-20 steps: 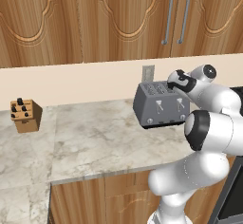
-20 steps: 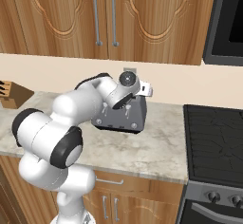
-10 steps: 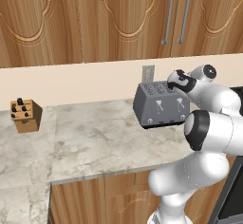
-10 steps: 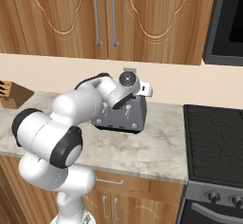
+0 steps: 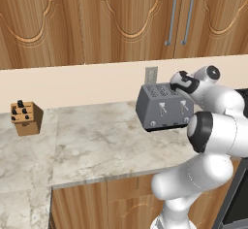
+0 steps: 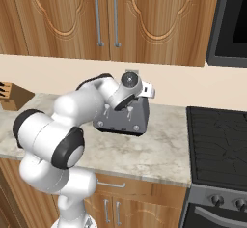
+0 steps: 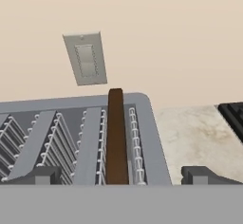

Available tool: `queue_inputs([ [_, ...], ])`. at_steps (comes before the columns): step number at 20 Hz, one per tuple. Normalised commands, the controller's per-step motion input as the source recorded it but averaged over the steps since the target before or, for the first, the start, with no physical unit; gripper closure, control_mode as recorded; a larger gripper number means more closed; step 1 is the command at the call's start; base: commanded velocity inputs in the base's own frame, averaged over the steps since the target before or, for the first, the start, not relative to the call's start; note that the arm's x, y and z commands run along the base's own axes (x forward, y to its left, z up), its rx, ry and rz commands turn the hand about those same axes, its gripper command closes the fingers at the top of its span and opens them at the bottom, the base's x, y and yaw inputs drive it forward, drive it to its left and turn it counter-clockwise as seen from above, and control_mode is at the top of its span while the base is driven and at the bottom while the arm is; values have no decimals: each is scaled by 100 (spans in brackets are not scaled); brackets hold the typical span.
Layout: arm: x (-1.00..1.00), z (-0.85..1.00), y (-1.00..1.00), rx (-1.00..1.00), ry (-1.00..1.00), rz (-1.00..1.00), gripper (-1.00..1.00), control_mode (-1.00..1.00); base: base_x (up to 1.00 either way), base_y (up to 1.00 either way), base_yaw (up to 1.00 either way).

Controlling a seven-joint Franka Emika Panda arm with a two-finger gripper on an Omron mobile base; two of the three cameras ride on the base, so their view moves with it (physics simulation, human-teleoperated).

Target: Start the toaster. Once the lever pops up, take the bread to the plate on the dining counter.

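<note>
Bread (image 7: pixel 116 137), one dark-brown slice, stands on edge in the toaster's (image 5: pixel 162 107) outermost slot on the stove side, its top rising a little above the wire guides, which suggests it is up and ready to be lifted. Three slots are countable in the hand view, and only this one is filled. Two pale levers and a row of small knobs face the front edge of the worktop (image 5: pixel 97 140); whether the levers are up or down is hard to judge at this size. The toaster sits near the worktop's back edge, below the single wall outlet (image 7: pixel 85 58). Poised just above its top, the gripper (image 7: pixel 123 175) has its fingers spread wide on either side of the slice, gripping nothing, probably lined up to close on the bread. One knife block (image 5: pixel 26 118) stands well apart at the worktop's far left.
</note>
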Motion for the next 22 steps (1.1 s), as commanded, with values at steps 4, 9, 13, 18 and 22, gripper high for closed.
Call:
queue_inputs([
  [4,8,0,0,0,0,0,-100,-100,0,0,0],
  [9,1,0,0,0,1,0,-100,-100,0,0,0],
  [13,0,0,0,0,2,0,-100,-100,0,0,0],
  [18,0,0,0,0,1,0,-100,-100,0,0,0],
  [22,0,0,0,0,1,0,-100,-100,0,0,0],
])
